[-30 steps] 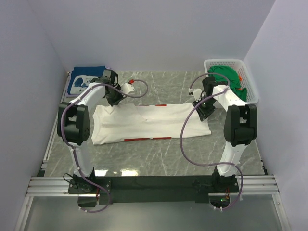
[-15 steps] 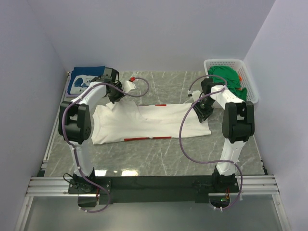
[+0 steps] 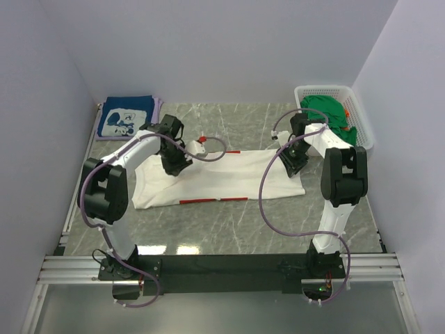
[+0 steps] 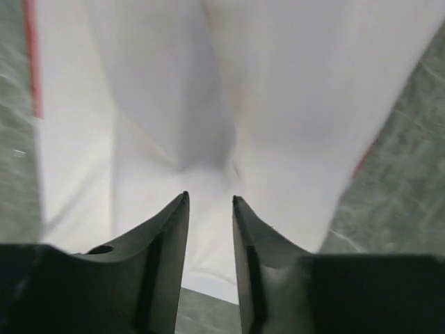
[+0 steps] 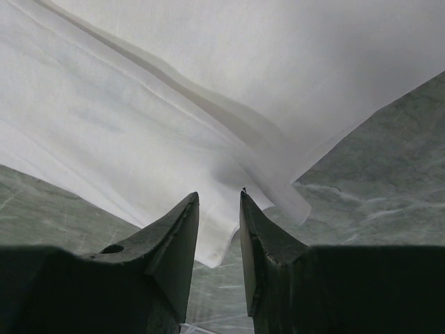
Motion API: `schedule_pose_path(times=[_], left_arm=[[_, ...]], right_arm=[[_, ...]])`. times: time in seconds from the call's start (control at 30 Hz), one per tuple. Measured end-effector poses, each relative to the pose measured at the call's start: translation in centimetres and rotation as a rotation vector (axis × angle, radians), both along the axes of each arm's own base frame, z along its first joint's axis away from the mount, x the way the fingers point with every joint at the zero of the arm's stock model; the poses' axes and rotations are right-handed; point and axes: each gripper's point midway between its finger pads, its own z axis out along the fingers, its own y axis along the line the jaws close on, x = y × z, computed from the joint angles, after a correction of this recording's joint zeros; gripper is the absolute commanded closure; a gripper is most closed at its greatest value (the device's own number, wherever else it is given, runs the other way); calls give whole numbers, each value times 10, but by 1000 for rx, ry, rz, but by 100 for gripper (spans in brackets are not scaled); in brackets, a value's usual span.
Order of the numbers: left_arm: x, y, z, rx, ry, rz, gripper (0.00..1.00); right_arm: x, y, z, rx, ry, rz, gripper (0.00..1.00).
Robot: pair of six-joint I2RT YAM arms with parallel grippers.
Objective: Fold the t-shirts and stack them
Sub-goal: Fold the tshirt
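Observation:
The large white t-shirt (image 3: pixel 229 177) lies across the middle of the table as a long folded band with red print strips along its edges. Over its left part hangs my left gripper (image 3: pixel 174 163), open, with nothing between the fingers; the left wrist view shows that gripper (image 4: pixel 210 198) above the white cloth (image 4: pixel 278 83). My right gripper (image 3: pixel 290 161) stands open over the shirt's right end, and in the right wrist view it (image 5: pixel 219 193) sits just above a loose corner of the cloth (image 5: pixel 208 69). A folded navy t-shirt (image 3: pixel 125 118) lies at the far left. Green t-shirts (image 3: pixel 325 111) fill the basket.
A white lattice basket (image 3: pixel 323 89) stands at the far right corner against the wall. Grey marble tabletop (image 3: pixel 229 223) shows in front of the shirt. Walls close in the left, right and back sides.
My left gripper has swung from the shirt's far left corner toward the near right over the cloth and has opened. The right gripper shifted slightly, then stayed still.

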Motion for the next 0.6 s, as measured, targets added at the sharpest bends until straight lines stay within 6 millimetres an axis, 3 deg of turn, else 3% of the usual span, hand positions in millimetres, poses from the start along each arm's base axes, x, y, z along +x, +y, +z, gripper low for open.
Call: schedule_pose_path(times=[0.07,0.13,0.23,0.4,0.6], left_arm=[[-14,6,-10,20,54,-5,51],[-28,14,-16,31,114,1,47],[-32,19,-14,4,151,21,45],[-10,21,-1,-87,107,120,48],[20,6,6,-226,58,295,62]], right_arm=[[0,0,0,2,0,0,62],[0,1,0,5,1,1,62],[-1,3,0,17,3,-2,62],[6,10,6,53,-6,-22,68],[35,30,15,135,-47,-72,73]])
